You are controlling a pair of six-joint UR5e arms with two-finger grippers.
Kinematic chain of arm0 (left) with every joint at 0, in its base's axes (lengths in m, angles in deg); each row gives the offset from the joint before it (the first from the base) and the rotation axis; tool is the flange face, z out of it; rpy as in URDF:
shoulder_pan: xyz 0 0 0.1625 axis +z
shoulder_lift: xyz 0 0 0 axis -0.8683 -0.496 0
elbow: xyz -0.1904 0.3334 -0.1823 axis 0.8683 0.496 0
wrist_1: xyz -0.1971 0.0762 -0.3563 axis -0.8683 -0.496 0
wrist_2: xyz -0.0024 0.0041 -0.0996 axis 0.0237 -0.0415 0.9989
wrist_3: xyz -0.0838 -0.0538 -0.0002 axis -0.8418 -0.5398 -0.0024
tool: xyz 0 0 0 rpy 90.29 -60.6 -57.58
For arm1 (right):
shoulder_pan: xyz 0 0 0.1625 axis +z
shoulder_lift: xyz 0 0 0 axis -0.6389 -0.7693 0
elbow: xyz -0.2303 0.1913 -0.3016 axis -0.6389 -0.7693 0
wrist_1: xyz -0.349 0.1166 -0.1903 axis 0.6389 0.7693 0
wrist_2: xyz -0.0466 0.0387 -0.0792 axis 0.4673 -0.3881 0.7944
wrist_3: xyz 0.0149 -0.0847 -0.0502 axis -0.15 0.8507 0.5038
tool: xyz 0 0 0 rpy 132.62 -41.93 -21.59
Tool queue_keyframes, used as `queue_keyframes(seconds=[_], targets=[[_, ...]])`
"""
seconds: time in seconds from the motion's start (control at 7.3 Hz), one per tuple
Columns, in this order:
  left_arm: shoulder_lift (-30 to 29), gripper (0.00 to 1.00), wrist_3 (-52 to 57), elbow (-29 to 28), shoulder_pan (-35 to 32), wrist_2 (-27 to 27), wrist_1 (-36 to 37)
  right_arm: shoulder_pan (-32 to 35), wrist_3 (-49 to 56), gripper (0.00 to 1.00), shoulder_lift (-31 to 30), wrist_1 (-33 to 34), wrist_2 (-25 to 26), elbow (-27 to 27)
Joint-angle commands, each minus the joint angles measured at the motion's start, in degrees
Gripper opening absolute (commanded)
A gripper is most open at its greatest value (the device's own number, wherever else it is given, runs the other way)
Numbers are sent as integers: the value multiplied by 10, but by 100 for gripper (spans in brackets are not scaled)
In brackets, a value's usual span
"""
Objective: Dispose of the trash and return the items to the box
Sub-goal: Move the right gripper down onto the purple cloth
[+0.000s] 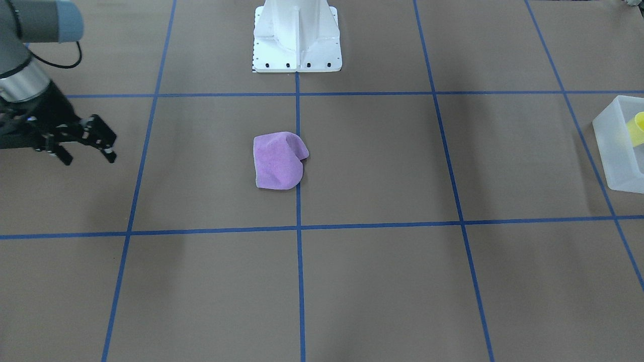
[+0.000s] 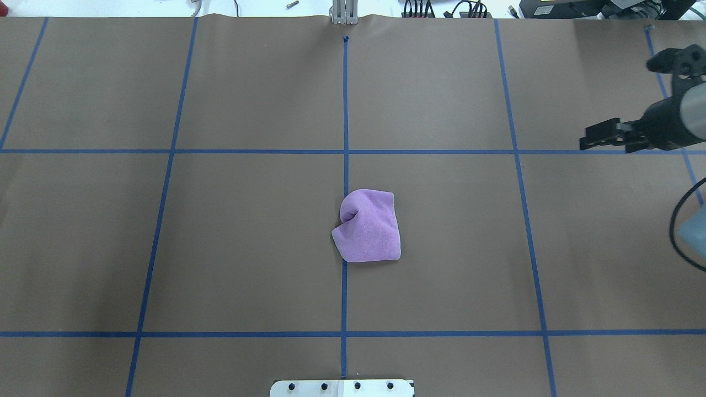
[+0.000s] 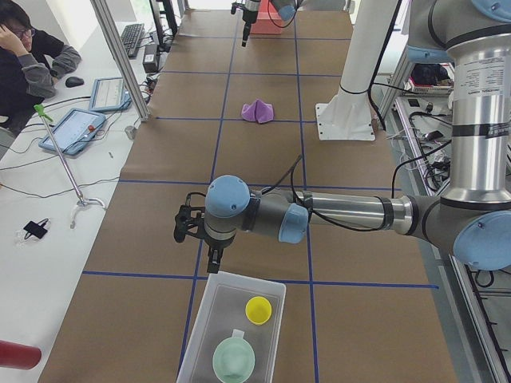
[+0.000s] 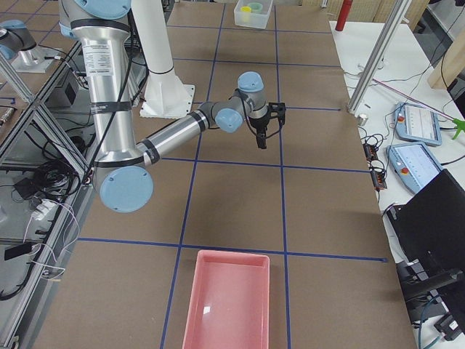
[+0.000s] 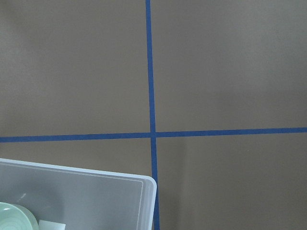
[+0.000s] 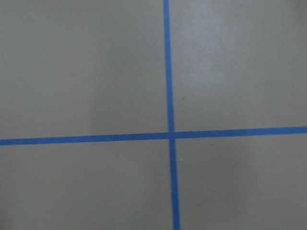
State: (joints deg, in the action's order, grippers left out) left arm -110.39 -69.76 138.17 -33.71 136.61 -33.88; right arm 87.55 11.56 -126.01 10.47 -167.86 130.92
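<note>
Status from the remote station: the right gripper [image 1: 90, 159] hangs over the bare table [image 1: 352, 281] at the robot's right end, its fingers [image 1: 111, 153] spread apart with nothing between them. The left gripper [image 3: 213, 262] points down at the opposite end. It shows only in the side view, and the left wrist camera shows no fingertip, so I cannot tell whether its fingers are parted or closed. The box [image 3: 231, 297] lies flat at the table's left end, just beside the left gripper. The gripper tip hangs by the box's short wall that faces the table's middle, and I cannot tell whether it is over the rim or just outside it. In the left wrist view one rounded corner of the box fills the lower left, below a crossing of blue tape lines [image 5: 152, 134]. Inside the box the yellow cup [image 3: 258, 309] sits open side up, nearer the gripper, and the mint-green bowl [image 3: 234, 359] sits open side up beyond it, near the cup but apart from it. Neither touches a finger. The right gripper is well apart from the box. A crumpled purple cloth [image 2: 368, 226] lies on the central tape line, between the two grippers. A pink tray [image 4: 229, 302] lies at the table's right end.
</note>
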Motion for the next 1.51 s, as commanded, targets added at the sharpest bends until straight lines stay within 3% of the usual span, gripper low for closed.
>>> queue_keyframes(seconds=[0.0,0.14,0.41,0.55,0.82,0.96,1.23,1.37], targets=[[19,98,4,16,0,0,-2,-146,-127,100,150,177,123,18],[23,99,4,17,0,0,-1,-188,-137,100,192,208,148,13],[32,98,5,21,0,-1,-2,-232,-138,100,233,209,174,-16],[38,98,5,22,0,0,-3,-244,-145,100,273,209,186,-68],[40,98,5,24,0,0,-3,-278,-146,100,303,208,237,-114],[42,98,6,24,0,0,-3,-282,-146,87,308,208,243,-119],[43,99,6,24,0,0,-3,-283,-136,8,304,208,260,-121],[43,99,6,24,0,0,-3,-283,-134,0,307,207,273,-125]])
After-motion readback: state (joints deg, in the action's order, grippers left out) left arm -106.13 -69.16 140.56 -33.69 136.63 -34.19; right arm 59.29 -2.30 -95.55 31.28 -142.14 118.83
